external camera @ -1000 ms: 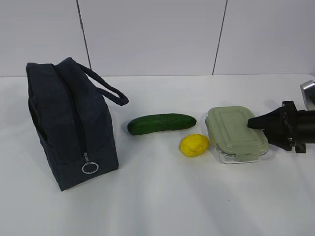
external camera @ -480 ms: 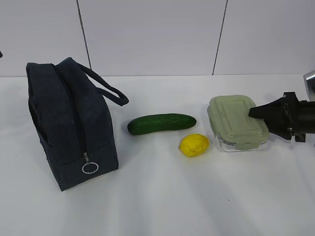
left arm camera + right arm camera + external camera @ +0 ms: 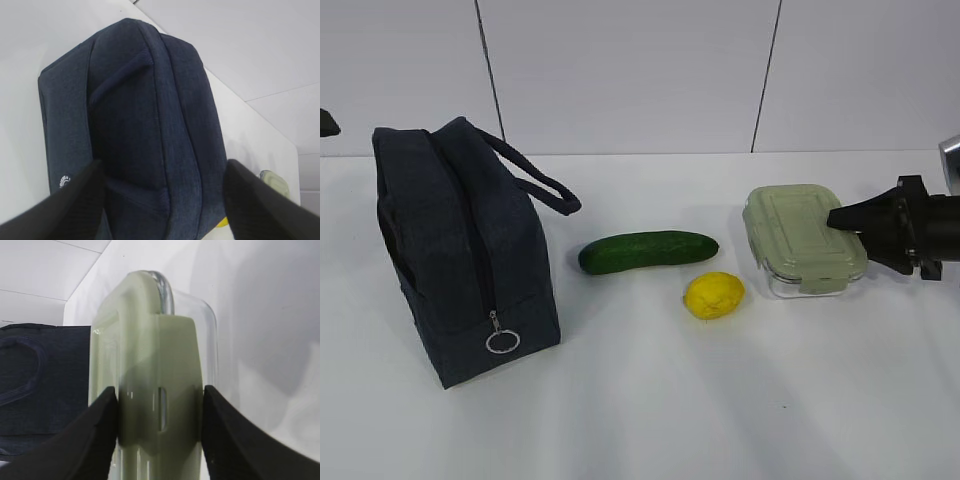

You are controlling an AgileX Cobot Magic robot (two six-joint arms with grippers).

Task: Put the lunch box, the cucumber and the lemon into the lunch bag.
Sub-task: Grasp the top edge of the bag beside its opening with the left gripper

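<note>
Right gripper (image 3: 840,217) clamped on lunch box (image 3: 800,235); lemon (image 3: 714,295) apart.

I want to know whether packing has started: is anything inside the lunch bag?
Can't tell: the lunch bag hides its inside, zipper ring pull at its lower end. Outside it are the cucumber, lemon and lunch box, gripped by the right gripper.

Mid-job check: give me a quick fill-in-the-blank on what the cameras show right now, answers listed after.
1. The right gripper has its jaws closed on the ____.
2. The cucumber lies between the lunch box and the ____.
3. The small yellow fruit in front of the cucumber is the ____.
4. The left gripper hangs with open jaws above the lunch bag, whose zipper is ____.

Missing words: lunch box; lunch bag; lemon; open
</note>
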